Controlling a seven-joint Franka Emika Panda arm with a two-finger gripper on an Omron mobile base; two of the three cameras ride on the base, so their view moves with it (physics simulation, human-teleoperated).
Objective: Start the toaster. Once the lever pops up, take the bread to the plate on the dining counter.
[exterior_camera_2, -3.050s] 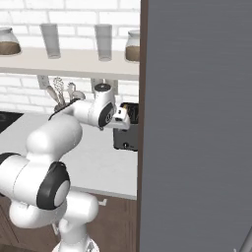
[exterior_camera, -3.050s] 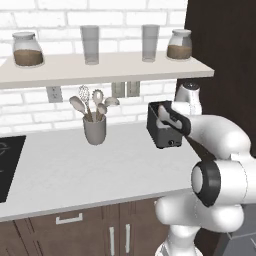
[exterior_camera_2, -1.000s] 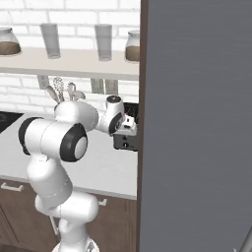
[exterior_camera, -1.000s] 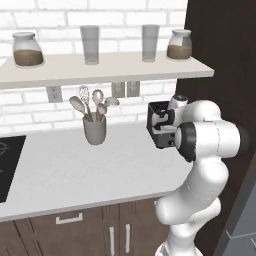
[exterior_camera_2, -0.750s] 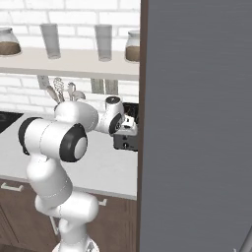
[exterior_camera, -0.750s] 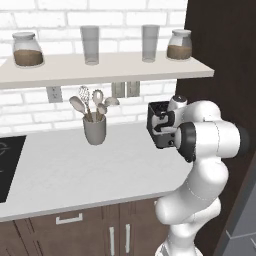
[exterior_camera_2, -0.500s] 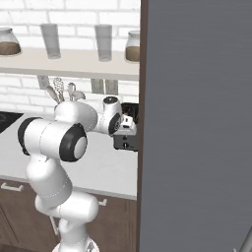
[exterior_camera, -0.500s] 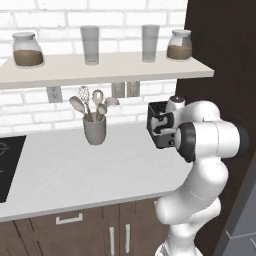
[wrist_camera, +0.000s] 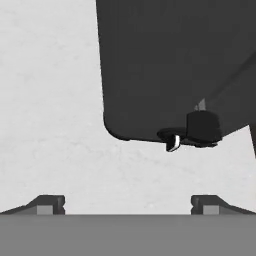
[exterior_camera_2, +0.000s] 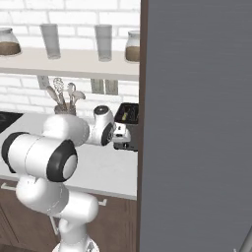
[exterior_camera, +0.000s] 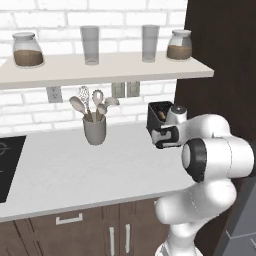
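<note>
The black toaster (exterior_camera: 156, 111) stands at the right end of the wall counter, beside a dark tall cabinet. A tan bit of the bread (exterior_camera: 161, 114) shows in its top slot, also seen in the right base view as the bread (exterior_camera_2: 126, 116). My gripper (exterior_camera: 164, 138) hangs against the toaster's front face, low down. In the hand view the gripper (wrist_camera: 129, 205) is open with nothing between its fingertips (wrist_camera: 48, 203), and the toaster (wrist_camera: 165, 65) fills the upper right. Its lever (wrist_camera: 202, 126) juts out just beyond my right tip. The plate and the dining counter are out of view.
A grey utensil cup (exterior_camera: 94, 131) with spoons and a whisk stands left of the toaster. A shelf (exterior_camera: 105, 66) above carries glasses and jars. A black cooktop (exterior_camera: 6, 165) lies at the far left. The dark cabinet (exterior_camera_2: 197, 123) blocks the right side.
Over three seconds the arm's elbow swung up from low right to upright while the hand came down to the toaster's front. In the last second the hand moved further down.
</note>
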